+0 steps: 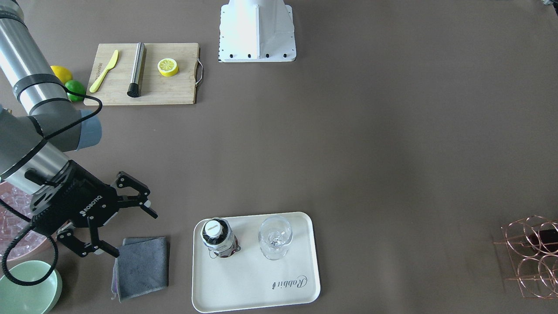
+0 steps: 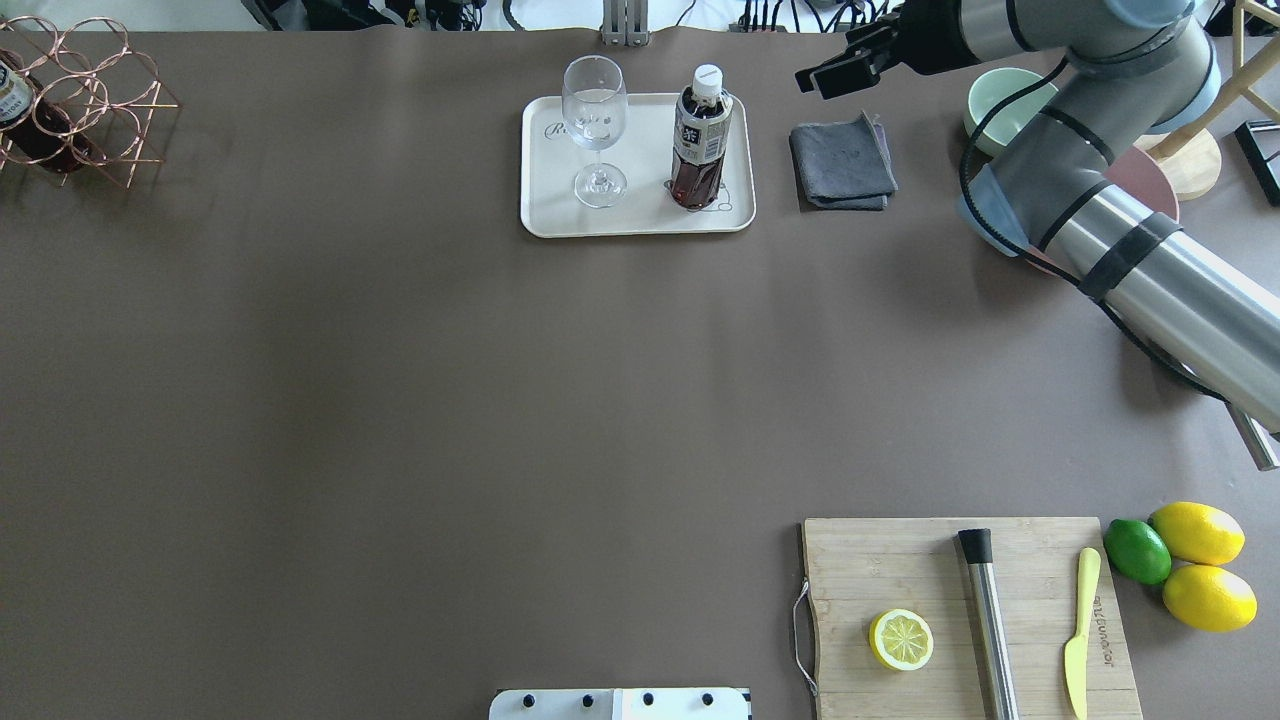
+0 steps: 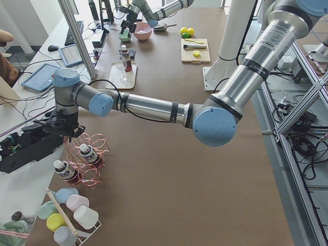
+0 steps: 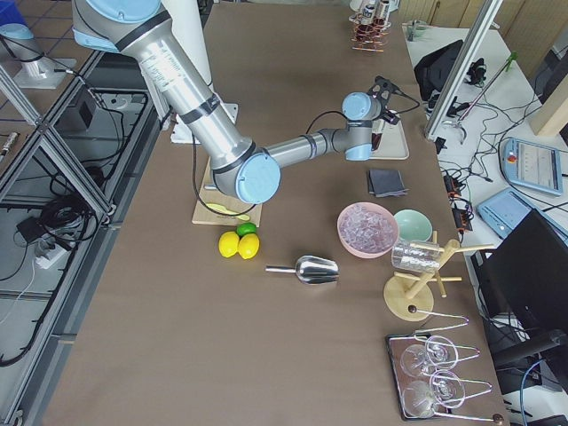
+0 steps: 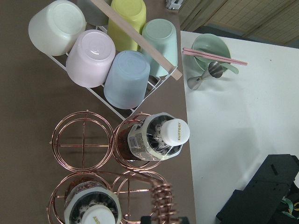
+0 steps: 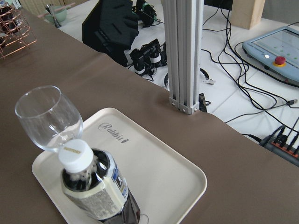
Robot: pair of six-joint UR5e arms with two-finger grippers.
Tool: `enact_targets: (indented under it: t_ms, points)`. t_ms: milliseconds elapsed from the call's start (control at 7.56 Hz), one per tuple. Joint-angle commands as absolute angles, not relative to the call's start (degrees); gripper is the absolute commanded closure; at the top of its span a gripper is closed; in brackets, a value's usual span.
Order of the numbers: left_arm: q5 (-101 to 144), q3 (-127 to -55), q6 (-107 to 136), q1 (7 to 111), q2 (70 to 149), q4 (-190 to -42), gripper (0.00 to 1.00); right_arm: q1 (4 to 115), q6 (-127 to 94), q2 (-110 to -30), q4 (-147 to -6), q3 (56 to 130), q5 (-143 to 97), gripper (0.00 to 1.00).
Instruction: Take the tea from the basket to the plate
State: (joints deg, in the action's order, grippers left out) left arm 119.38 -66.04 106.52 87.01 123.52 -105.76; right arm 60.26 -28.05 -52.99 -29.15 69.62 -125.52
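One tea bottle [image 1: 218, 237] with a white cap stands upright on the cream plate [image 1: 261, 283], beside a clear glass [image 1: 274, 237]. It also shows in the overhead view [image 2: 700, 135] and in the right wrist view [image 6: 93, 186]. My right gripper [image 1: 134, 234] is open and empty, hovering over the table beside the plate. Two more tea bottles [image 5: 156, 137] [image 5: 91, 210] sit in the copper wire basket [image 5: 161, 200] at the table's far corner. My left gripper [image 3: 64, 134] hangs just above the basket [image 3: 87, 159]; I cannot tell whether it is open or shut.
A grey cloth [image 1: 141, 266] and a mint bowl [image 1: 26, 288] lie under and near the right gripper. A cutting board [image 1: 144, 74] with a lemon half, a knife and a metal rod lies near the robot base. A rack of pastel cups [image 5: 107, 51] stands next to the basket.
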Motion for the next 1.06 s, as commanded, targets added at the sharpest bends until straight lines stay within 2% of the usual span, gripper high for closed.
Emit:
enact_targets:
  t_ms: [0, 265, 661, 926]
  points:
    - [117.61, -66.00, 106.00, 86.49, 122.61, -108.89, 0.03, 67.48, -17.69, -59.38, -50.72, 79.40, -134.37, 0.00]
    - [117.51, -66.44, 106.26, 86.40, 122.69, -108.81, 0.03, 71.34, -17.93, -69.74, -58.66, 87.33, -137.78, 0.00]
    - [118.12, -69.86, 106.44, 87.01, 122.52, -107.24, 0.02, 82.93, -18.02, -76.79, -74.07, 89.73, -147.65, 0.00]
    - [119.00, -80.09, 103.91, 86.93, 116.85, -102.58, 0.03, 85.07, -18.28, -86.00, -78.36, 92.09, -146.52, 0.00]
